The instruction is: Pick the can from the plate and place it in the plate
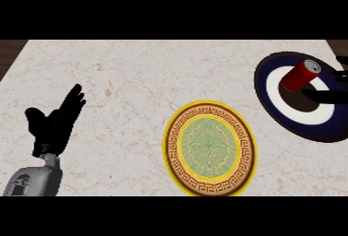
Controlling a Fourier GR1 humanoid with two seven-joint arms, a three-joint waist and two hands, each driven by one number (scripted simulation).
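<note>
A red can [299, 76] with a silver top stands on the dark blue and white plate [285, 115] at the far right. Only part of my right hand [329, 97] shows at the right edge. Its thumb reaches across the plate just below the can, and its fingers [342, 62] show beside the can's top, spread apart and not closed on it. A yellow-rimmed plate [178, 152] with a brown and green pattern lies in the middle, nearer to me. My left hand [54, 122] rests open at the left, fingers straight and pointing up, far from both plates.
The marble counter [122, 69] runs across the whole view, and dark wood shows past its far corners. Bare counter separates the two plates.
</note>
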